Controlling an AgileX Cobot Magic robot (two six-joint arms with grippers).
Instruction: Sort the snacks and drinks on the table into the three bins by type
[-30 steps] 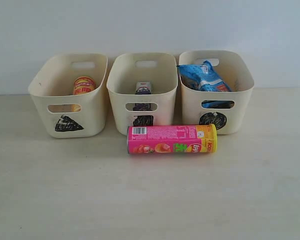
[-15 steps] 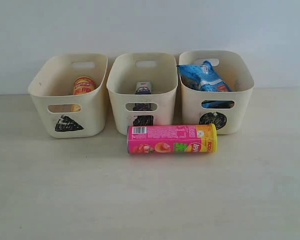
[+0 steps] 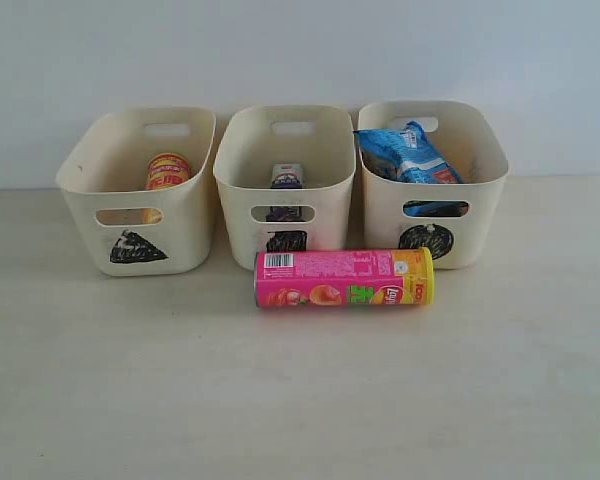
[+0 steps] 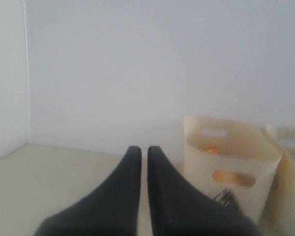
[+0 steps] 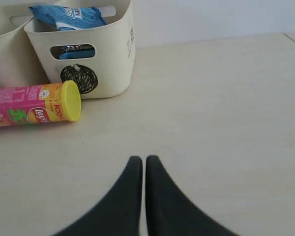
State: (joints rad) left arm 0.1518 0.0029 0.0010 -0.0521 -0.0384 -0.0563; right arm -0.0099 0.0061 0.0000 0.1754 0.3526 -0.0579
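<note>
Left pincer: I see my left pincer (image 4: 144, 148) drawn in to a thin slit, its black fingers (image 4: 130, 167) almost meeting. It holds nothing and touches nothing.
Right pincer: my right pincer (image 5: 144, 158) is just as narrow, with only a hairline gap. It is empty and hangs over bare surface (image 3: 300, 400).
Exterior view: neither pincer shows here, only the bins and the goods.
Triangle bin: the left bin (image 3: 85, 225) holds the yellow-red tube (image 3: 168, 170), leaning toward the bin's right side. Orange shows through the near handle hole.
Square bin: the middle bin (image 3: 240, 225) holds a small white and blue carton (image 3: 287, 176). Something dark sits behind the near handle hole, and I cannot tell what it is.
Circle bin: the right bin (image 3: 380, 220) holds the blue bag (image 3: 408, 152), which pokes above the rim and leans left. More blue shows through its handle hole.
Bin row: all three stand side by side along the far edge, close to the wall.
Pink tube: the pink-yellow tube (image 3: 343, 278) lies on its side on the surface, just near of the square and circle bins, with its yellow cap pointing right.
Tube and right pincer: the tube lies well apart from my right pincer, farther off and to its left, with the cap end closest to it.
Tube and left pincer: the tube is out of my left wrist view. That view shows the triangle bin farther off and to the right of the pincer.
</note>
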